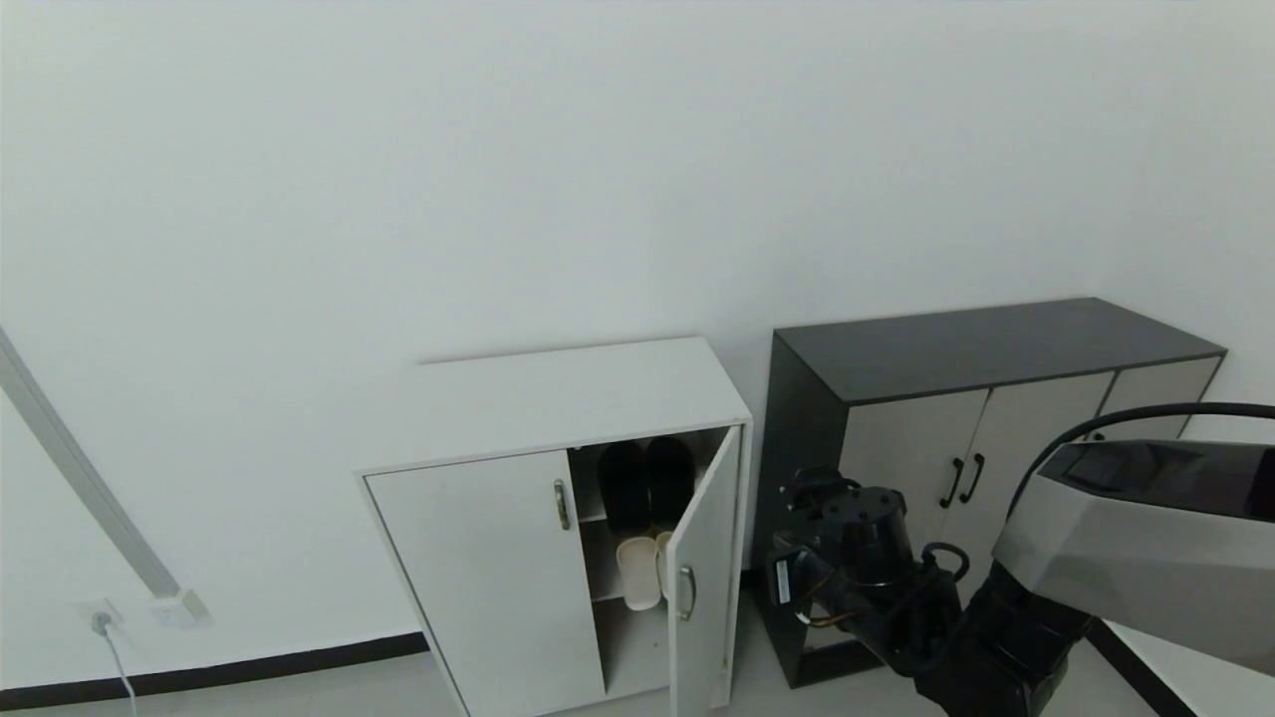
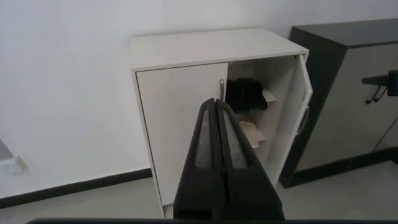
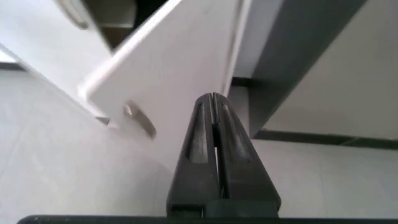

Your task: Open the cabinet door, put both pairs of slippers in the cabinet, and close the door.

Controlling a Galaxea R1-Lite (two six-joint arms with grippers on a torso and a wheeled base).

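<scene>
1. Two slipper pairs sit shelved in the cabinet, lower centre of the head view.
2. Left gripper, right gripper: fingers closed, empty.
3. Risk: the right gripper skids off the open door, leaving it ajar.

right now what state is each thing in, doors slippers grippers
white cabinet right door, open partway
white cabinet left door, shut
black slippers, inside, on the upper shelf
cream slippers, inside, on the shelf below
dark cabinet doors, shut
left gripper, shut, empty
right gripper, shut, empty
</scene>
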